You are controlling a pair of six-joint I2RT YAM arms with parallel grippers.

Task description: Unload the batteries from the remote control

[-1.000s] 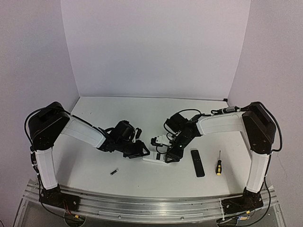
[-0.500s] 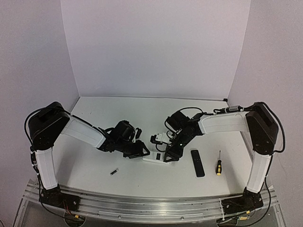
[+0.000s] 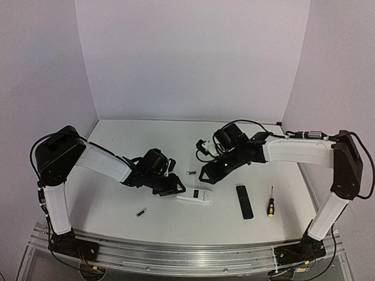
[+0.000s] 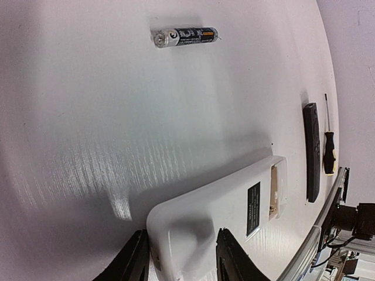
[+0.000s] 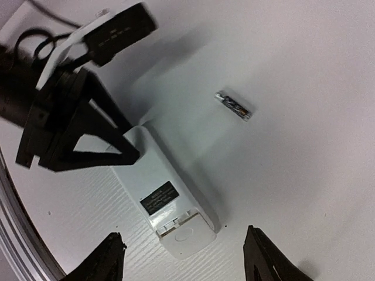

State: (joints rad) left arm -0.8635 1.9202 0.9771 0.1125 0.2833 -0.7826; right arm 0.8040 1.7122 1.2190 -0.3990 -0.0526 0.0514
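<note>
White remote [image 3: 196, 196] lies label-up near centre of bench [image 3: 146, 134]. L end effector [image 3: 176, 188] is clamped on its 9 o'clock end, fingers [image 4: 133, 263] against both sides. R end effector [image 3: 205, 174] hangs at approx 12–1 o'clock of the remote, spread wide, gripping nothing. Battery bay [image 4: 274, 190] at the remote's free end has its cover on, slid slightly open; contents can't be told. One battery [image 3: 190, 172] lies on the bench at 12 o'clock from the remote, near it, apart from both end effectors. Second battery [image 3: 141, 212] sits at 8 o'clock, well apart. Black remote [image 3: 244, 201] at 3 o'clock, w/ screwdriver [image 3: 270, 204] just beyond it.
</note>
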